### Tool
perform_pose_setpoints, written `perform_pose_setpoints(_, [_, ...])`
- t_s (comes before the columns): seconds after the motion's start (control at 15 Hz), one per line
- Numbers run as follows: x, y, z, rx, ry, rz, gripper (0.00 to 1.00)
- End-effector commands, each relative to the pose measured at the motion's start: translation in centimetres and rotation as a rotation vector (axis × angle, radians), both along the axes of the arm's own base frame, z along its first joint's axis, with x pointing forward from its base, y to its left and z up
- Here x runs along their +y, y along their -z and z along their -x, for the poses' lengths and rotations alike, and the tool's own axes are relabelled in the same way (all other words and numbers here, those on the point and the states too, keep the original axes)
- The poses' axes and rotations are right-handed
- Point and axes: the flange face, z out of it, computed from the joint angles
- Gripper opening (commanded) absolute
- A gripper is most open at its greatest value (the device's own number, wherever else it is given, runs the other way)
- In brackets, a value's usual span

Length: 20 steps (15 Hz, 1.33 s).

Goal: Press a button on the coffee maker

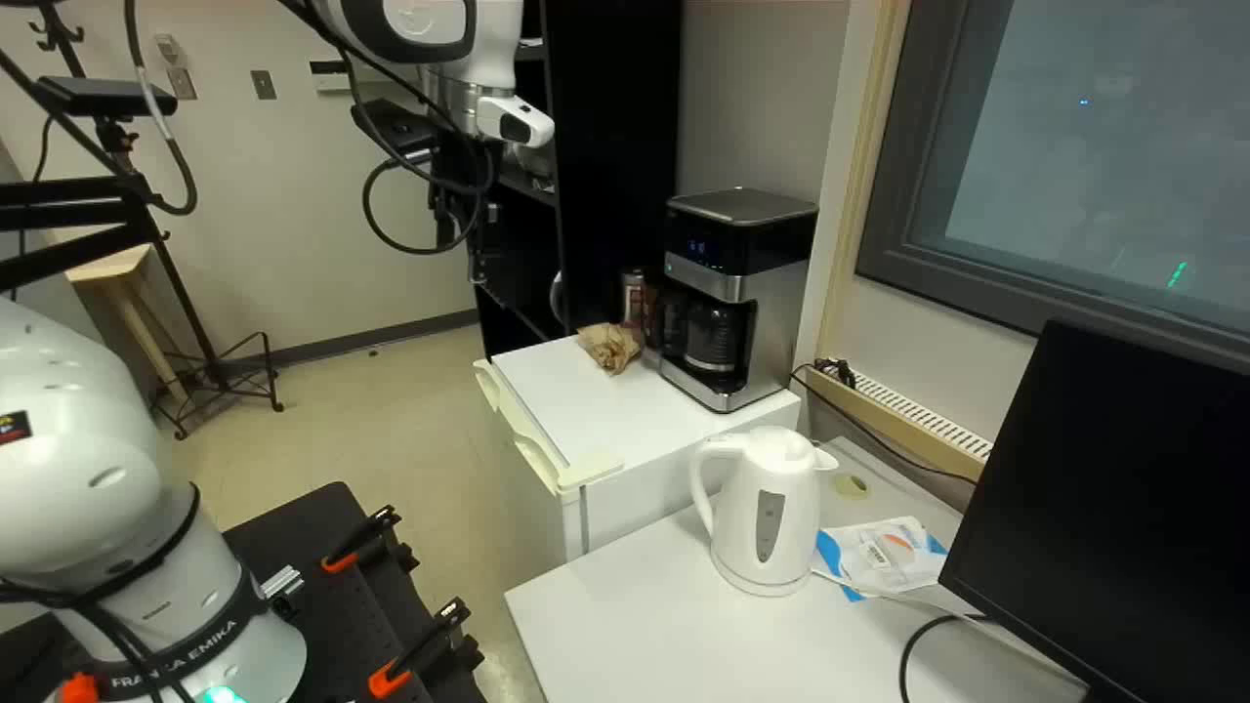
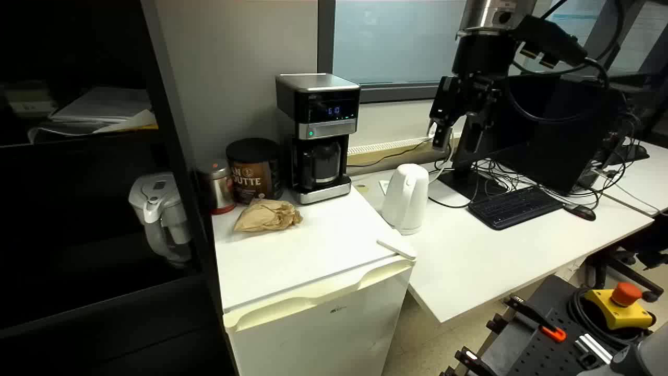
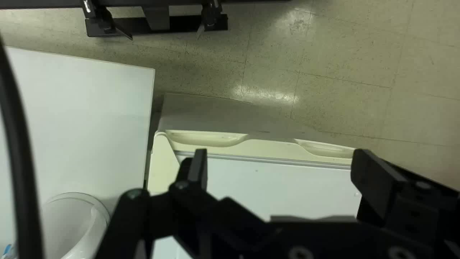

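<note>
Coffee maker (image 2: 324,128) stands lit on the mini fridge (image 2: 323,250), well apart from your gripper (image 3: 278,169)

You find the machine upright at the rear of the fridge's white top, near the wall. Its display (image 2: 334,110) glows with blue digits too small for you to read with certainty, and a green light (image 2: 311,133) shines on the silver band below. You see a dark carafe (image 2: 324,162) in the lower recess.

Your gripper hangs in the air with its 2 fingers (image 3: 375,180) spread wide; in the wrist view, the fridge's front edge and part of its top show between them.

Just beside the machine you have a coffee tub (image 2: 254,172) and, next to that, a steel canister (image 2: 221,185), with a crumpled brown paper bag (image 2: 267,215) in front. On the white desk (image 1: 635,625) beside the fridge, your white electric kettle (image 1: 767,517) stands upright, near a blue-and-white packet (image 1: 884,552). A keyboard (image 2: 514,207) and computer mouse (image 2: 581,211) lie farther along. You also see a filter pitcher (image 2: 163,209) on the black shelf unit (image 2: 175,125).
</note>
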Motion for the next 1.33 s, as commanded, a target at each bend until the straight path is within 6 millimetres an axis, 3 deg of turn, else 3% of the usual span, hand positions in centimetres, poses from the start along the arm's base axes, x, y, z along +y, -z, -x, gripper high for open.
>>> perform_pose_setpoints(0.0, [0.0, 0.0, 0.0, 0.001, 0.000, 0.000, 1.00])
perform_pose_setpoints(0.53, [-0.3, 0.2, -0.3, -0.012, -0.007, 0.024, 1.00])
perform_pose_setpoints(0.8, [-1.2, 2.0, -1.3, -0.002, -0.124, 0.146, 1.00])
perform_pose_setpoints(1.13, [-2.4, 4.6, -4.2, -0.066, -0.348, 0.314, 1.00])
perform_pose_setpoints(1.2, [-2.5, 4.9, -4.8, -0.083, -0.393, 0.342, 0.80])
perform_pose_setpoints(1.27, [-2.7, 5.4, -5.5, -0.107, -0.433, 0.377, 0.74])
